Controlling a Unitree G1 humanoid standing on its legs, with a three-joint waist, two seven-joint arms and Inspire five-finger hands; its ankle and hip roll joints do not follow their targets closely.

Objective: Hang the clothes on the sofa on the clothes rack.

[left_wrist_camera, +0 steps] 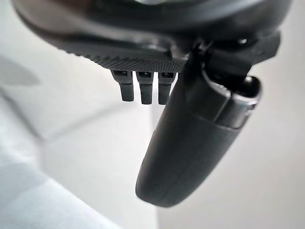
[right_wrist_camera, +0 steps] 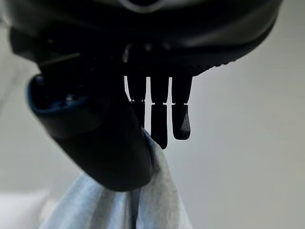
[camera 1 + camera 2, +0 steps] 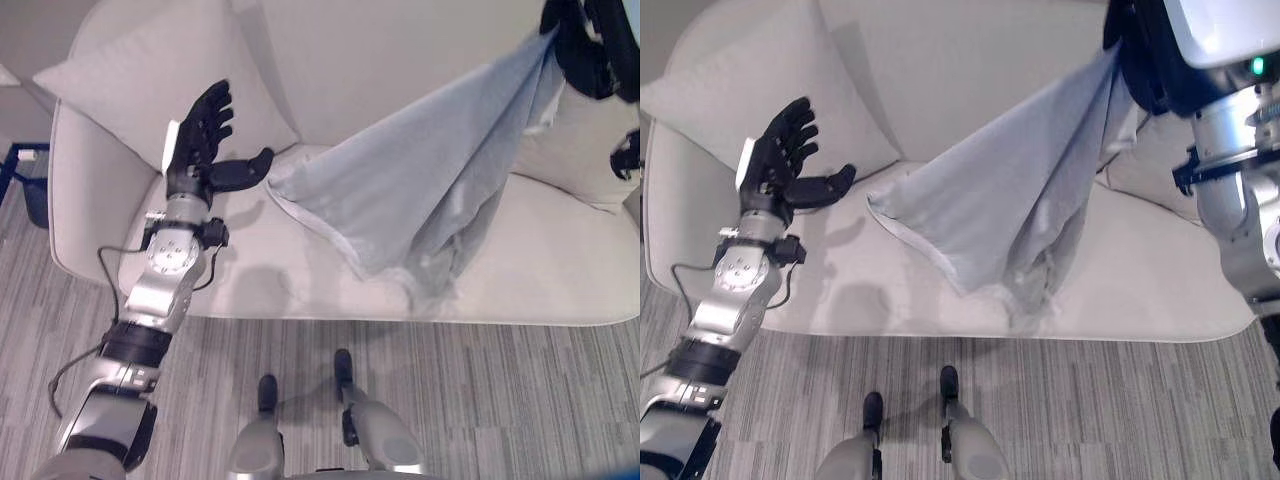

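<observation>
The garment (image 3: pixel 420 190) is hanging below the right hand (image 3: pixel 1140 60), trailing onto the sofa (image 3: pixel 560 270); the left hand (image 3: pixel 205 140) is hovering beside its hem, before the cushion (image 3: pixel 130 70).

A cream fabric sofa (image 3: pixel 560 270) stands across the scene, with its backrest on the far side and its seat toward the floor. A matching square cushion (image 3: pixel 120 85) leans in its left corner. The floor (image 3: pixel 500 400) is covered in grey carpet with a fine striped pattern. A blue container (image 3: pixel 30 180) stands on the floor beside the sofa's left end. Lighting is soft and even.
</observation>
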